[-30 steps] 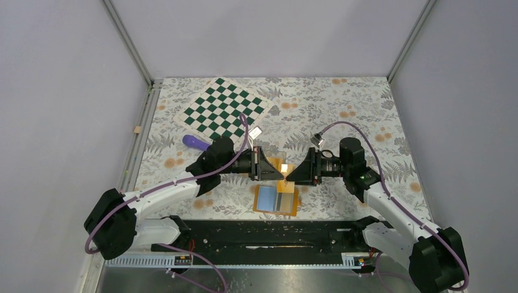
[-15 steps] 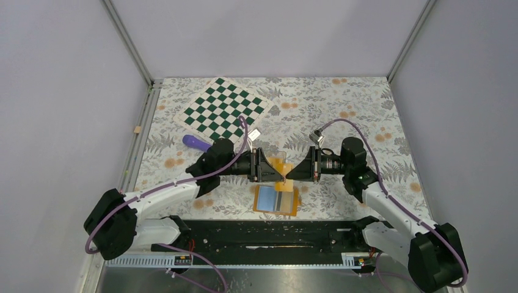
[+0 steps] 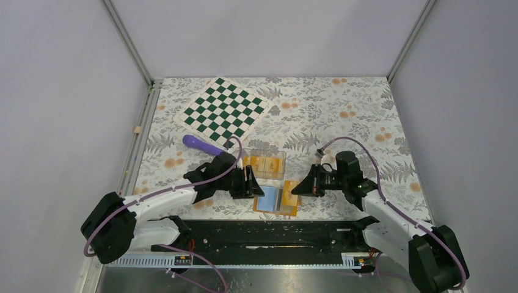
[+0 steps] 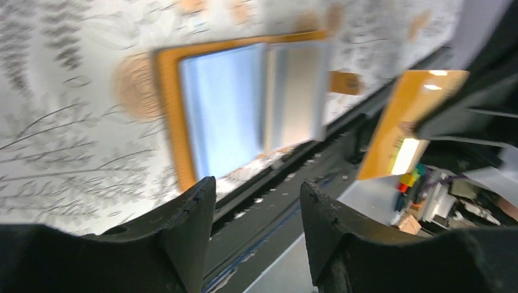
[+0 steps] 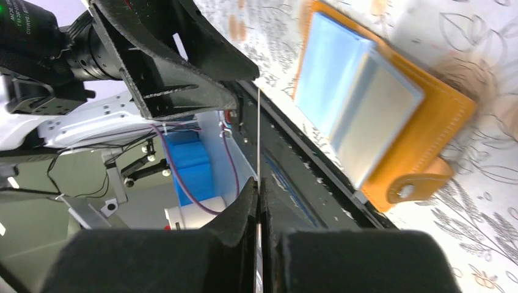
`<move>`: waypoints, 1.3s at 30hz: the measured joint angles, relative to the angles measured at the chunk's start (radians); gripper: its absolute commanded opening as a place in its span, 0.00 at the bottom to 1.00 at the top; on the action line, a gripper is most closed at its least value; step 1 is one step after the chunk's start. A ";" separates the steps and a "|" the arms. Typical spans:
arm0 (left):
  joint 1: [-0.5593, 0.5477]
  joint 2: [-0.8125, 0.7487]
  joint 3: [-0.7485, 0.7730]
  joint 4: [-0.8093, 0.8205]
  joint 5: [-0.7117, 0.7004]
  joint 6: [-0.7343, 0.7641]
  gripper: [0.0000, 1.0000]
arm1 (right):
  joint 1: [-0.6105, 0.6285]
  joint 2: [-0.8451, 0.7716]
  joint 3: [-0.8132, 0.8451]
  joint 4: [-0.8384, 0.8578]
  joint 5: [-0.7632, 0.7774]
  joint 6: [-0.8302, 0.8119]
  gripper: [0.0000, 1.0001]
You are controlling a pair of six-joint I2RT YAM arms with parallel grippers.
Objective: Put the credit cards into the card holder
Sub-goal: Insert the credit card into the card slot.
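The card holder [image 3: 269, 199] lies open near the table's front edge, orange outside with a light-blue and grey inside [image 4: 244, 104]; its snap tab [image 5: 410, 187] points to the right. My right gripper [image 5: 259, 186] is shut on an orange credit card [image 4: 408, 129], seen edge-on as a thin line [image 5: 259, 134], held just right of and above the holder. To the holder's left, my left gripper [image 4: 258, 186] is open with nothing between its fingers. In the top view the two grippers [image 3: 255, 183] [image 3: 295, 187] face each other across the holder.
A clear tray [image 3: 264, 165] with orange cards in it sits just behind the holder. A purple object [image 3: 201, 144] and a green-and-white checkered mat [image 3: 223, 110] lie at the back left. The black base rail [image 3: 275, 232] runs along the near edge.
The card has passed from my left gripper to my right: the right shut on it, the left opened and let go. Both grippers moved apart and down toward the holder.
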 measured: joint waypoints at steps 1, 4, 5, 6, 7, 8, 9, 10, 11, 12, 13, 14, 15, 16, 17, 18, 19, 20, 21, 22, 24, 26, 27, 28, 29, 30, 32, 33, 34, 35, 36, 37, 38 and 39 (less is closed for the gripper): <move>0.000 0.019 -0.005 -0.018 -0.013 -0.002 0.53 | 0.000 0.010 -0.006 -0.012 0.013 -0.011 0.00; 0.001 0.085 -0.012 -0.053 -0.052 -0.015 0.53 | 0.000 0.034 -0.012 -0.032 0.040 -0.040 0.00; 0.001 0.109 -0.013 -0.064 -0.064 -0.021 0.53 | 0.000 0.039 -0.012 -0.036 0.047 -0.047 0.00; 0.002 0.131 -0.013 -0.069 -0.076 -0.026 0.53 | 0.000 0.046 -0.012 -0.038 0.055 -0.055 0.00; 0.002 0.152 -0.013 -0.069 -0.083 -0.029 0.53 | 0.000 0.053 -0.012 -0.040 0.063 -0.062 0.00; 0.002 0.177 -0.012 -0.069 -0.088 -0.033 0.53 | 0.000 0.059 -0.012 -0.042 0.068 -0.069 0.00; 0.005 0.196 -0.007 -0.064 -0.076 -0.045 0.53 | 0.000 0.064 -0.012 -0.042 0.073 -0.072 0.00; 0.005 0.214 0.005 -0.059 -0.073 -0.050 0.53 | 0.000 0.069 -0.013 -0.042 0.075 -0.076 0.00; 0.004 0.238 0.021 -0.045 -0.071 -0.055 0.52 | 0.000 0.074 -0.013 -0.042 0.079 -0.080 0.00; 0.002 0.264 0.035 -0.028 -0.063 -0.061 0.51 | 0.000 0.079 -0.013 -0.042 0.083 -0.084 0.00; -0.002 0.285 0.048 -0.009 -0.057 -0.066 0.50 | 0.000 0.084 -0.014 -0.042 0.089 -0.087 0.00; -0.008 0.304 0.056 0.011 -0.055 -0.074 0.49 | 0.000 0.088 -0.014 -0.042 0.093 -0.090 0.00; -0.016 0.316 0.060 0.028 -0.053 -0.082 0.47 | 0.000 0.093 -0.015 -0.042 0.098 -0.092 0.00; -0.026 0.325 0.063 0.043 -0.051 -0.089 0.46 | 0.000 0.099 -0.015 -0.042 0.101 -0.094 0.00; -0.040 0.336 0.065 0.055 -0.050 -0.100 0.45 | 0.000 0.104 -0.015 -0.043 0.106 -0.096 0.00; -0.054 0.345 0.068 0.066 -0.049 -0.109 0.44 | 0.000 0.109 -0.015 -0.043 0.111 -0.098 0.00; -0.066 0.353 0.071 0.072 -0.049 -0.116 0.43 | 0.000 0.115 -0.015 -0.044 0.120 -0.103 0.00; -0.079 0.361 0.075 0.079 -0.050 -0.124 0.42 | 0.000 0.120 -0.015 -0.047 0.127 -0.109 0.00; -0.092 0.368 0.079 0.081 -0.050 -0.132 0.41 | 0.000 0.125 -0.014 -0.052 0.134 -0.116 0.00; -0.103 0.373 0.080 0.086 -0.050 -0.141 0.40 | 0.000 0.129 -0.014 -0.060 0.146 -0.126 0.00; -0.117 0.380 0.081 0.092 -0.050 -0.157 0.37 | 0.000 0.136 -0.012 -0.080 0.173 -0.147 0.00; -0.125 0.387 0.081 0.096 -0.049 -0.169 0.35 | 0.000 0.144 -0.005 -0.107 0.200 -0.168 0.00; -0.126 0.389 0.081 0.097 -0.050 -0.174 0.34 | 0.000 0.148 -0.002 -0.117 0.213 -0.178 0.00; -0.126 0.391 0.081 0.097 -0.048 -0.179 0.33 | 0.000 0.153 0.002 -0.127 0.229 -0.188 0.00; -0.126 0.393 0.081 0.097 -0.048 -0.183 0.32 | 0.000 0.159 0.005 -0.135 0.245 -0.201 0.00; -0.126 0.395 0.081 0.097 -0.047 -0.184 0.32 | 0.000 0.164 0.008 -0.141 0.257 -0.209 0.00; -0.126 0.399 0.085 0.095 -0.047 -0.185 0.31 | 0.000 0.178 0.018 -0.155 0.281 -0.229 0.00; -0.126 0.403 0.087 0.095 -0.046 -0.185 0.31 | 0.000 0.184 0.024 -0.161 0.288 -0.238 0.00; -0.126 0.408 0.092 0.093 -0.045 -0.185 0.30 | 0.000 0.191 0.032 -0.166 0.296 -0.247 0.00; -0.126 0.411 0.095 0.093 -0.045 -0.185 0.30 | 0.000 0.199 0.039 -0.167 0.301 -0.254 0.00; -0.126 0.415 0.100 0.092 -0.044 -0.185 0.29 | 0.000 0.206 0.044 -0.167 0.302 -0.258 0.00; -0.127 0.419 0.103 0.091 -0.044 -0.184 0.29 | 0.000 0.217 0.051 -0.163 0.299 -0.263 0.00; -0.127 0.422 0.106 0.090 -0.044 -0.182 0.28 | 0.000 0.233 0.058 -0.156 0.295 -0.266 0.00; -0.127 0.424 0.109 0.086 -0.044 -0.181 0.27 | 0.000 0.250 0.062 -0.145 0.287 -0.266 0.00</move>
